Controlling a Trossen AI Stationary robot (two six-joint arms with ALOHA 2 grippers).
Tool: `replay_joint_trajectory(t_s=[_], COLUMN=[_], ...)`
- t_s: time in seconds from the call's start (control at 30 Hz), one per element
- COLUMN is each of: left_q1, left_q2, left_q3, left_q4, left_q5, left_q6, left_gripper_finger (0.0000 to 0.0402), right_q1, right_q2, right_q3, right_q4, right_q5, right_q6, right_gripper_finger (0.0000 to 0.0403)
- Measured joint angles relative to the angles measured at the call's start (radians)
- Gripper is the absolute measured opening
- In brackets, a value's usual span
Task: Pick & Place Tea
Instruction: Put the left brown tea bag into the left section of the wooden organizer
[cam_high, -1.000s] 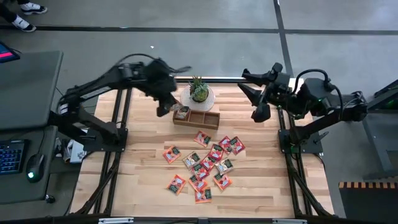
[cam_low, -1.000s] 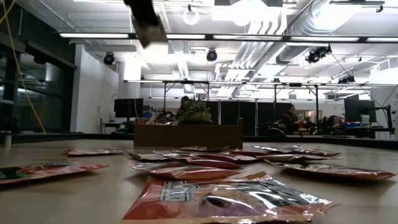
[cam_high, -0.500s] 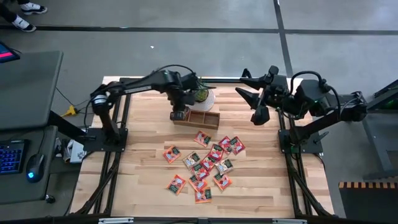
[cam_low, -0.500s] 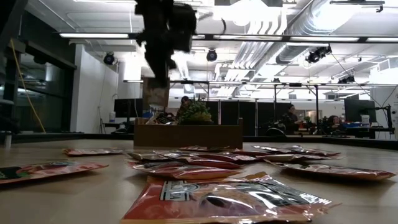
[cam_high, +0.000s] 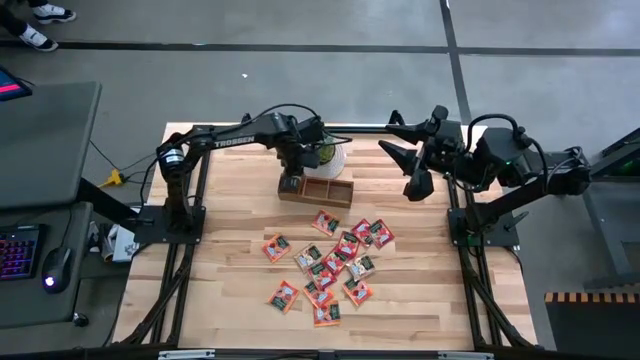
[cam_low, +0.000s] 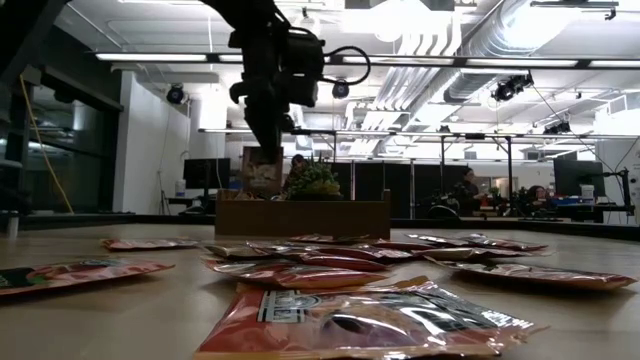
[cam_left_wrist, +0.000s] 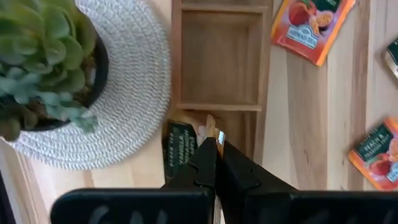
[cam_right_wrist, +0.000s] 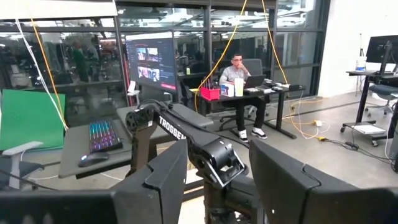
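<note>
My left gripper (cam_high: 290, 181) is shut on one tea sachet (cam_low: 262, 172) over the left end compartment of the brown wooden tray (cam_high: 335, 199). The sachet hangs upright, its lower end about level with the tray's rim (cam_low: 300, 203). The other tea sachets (cam_high: 330, 262), mostly red-orange, lie flat in a loose heap on the table nearer the front. My right gripper (cam_high: 413, 166) stands open, high at the table's far right, nothing between its fingers (cam_right_wrist: 158, 180). My left gripper pinches the sachet's upper edge (cam_low: 262, 152) between its two fingers. The fingers (cam_left_wrist: 205, 163) come from above and point steeply down. The sachet hangs upright below them, clear of the table, over the tray's end compartment (cam_left_wrist: 239, 132).
A small green plant (cam_high: 321, 148) on a round white mat (cam_left_wrist: 134, 93) stands just behind the tray, close to my left gripper. The tray's middle compartment (cam_left_wrist: 217, 59) shows bare wood. Bare tabletop lies left and right of the heap.
My left gripper has come down and toward the table's right with the sachet, from beside the tray's left end to over its left compartment, rolling its wrist on the way. The sachet has sunk to the tray's rim and still hangs upright.
</note>
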Motion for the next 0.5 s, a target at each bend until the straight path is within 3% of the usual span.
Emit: replay_joint_trajectory(t_s=[0.5], left_q1=[-0.002], left_q2=[0.060], left_q3=[-0.002], left_q4=[-0.004], left_q5=[0.015], left_q6=[-0.010], left_gripper_finger=[0.0000], right_q1=[0.000], right_q2=[0.000], right_q3=[0.000], right_q4=[0.002], right_q5=[0.000], right_q6=[0.004], right_gripper_finger=[0.0169])
